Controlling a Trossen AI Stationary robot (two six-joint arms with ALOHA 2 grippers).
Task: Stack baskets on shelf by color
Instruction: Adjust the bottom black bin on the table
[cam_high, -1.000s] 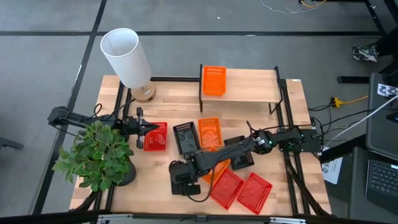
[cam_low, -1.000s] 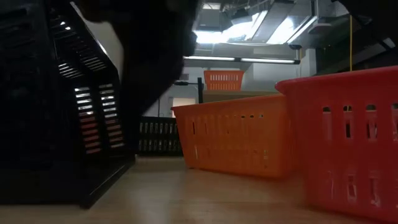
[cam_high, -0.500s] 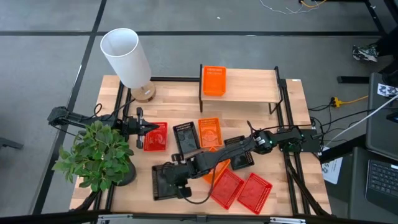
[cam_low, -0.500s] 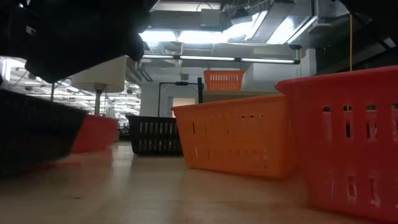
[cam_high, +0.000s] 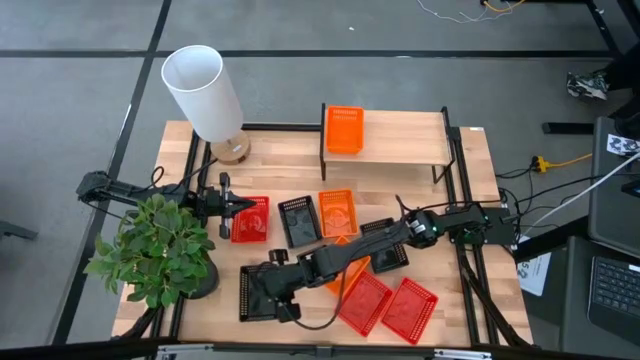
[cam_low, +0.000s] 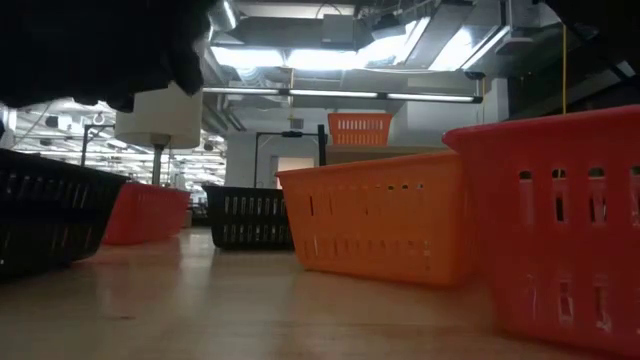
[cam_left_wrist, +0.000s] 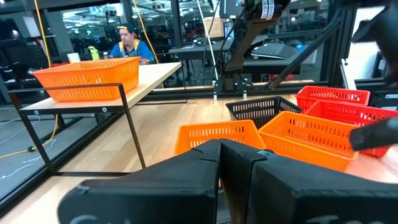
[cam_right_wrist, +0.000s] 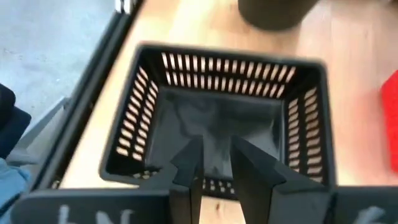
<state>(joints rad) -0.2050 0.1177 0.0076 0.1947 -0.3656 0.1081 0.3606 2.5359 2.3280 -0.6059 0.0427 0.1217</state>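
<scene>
orange basket (cam_high: 343, 130) on shelf (cam_high: 400, 137); other baskets scattered below.

High view: looks straight down over the whole table (cam_high: 270, 145).
Low view: sits at tabletop level, close behind baskets.
Left wrist: faces the shelf (cam_left_wrist: 149, 74).
Right wrist: looks closely down into black basket (cam_right_wrist: 217, 130).
Shared: shelf's orange basket (cam_high: 343, 129).

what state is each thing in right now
right fingers: part open, empty, above the black basket
black basket: upright, empty, resting at table's front
left fingers: shut
shelf: holds one basket
orange basket: upright on the shelf, empty
</scene>
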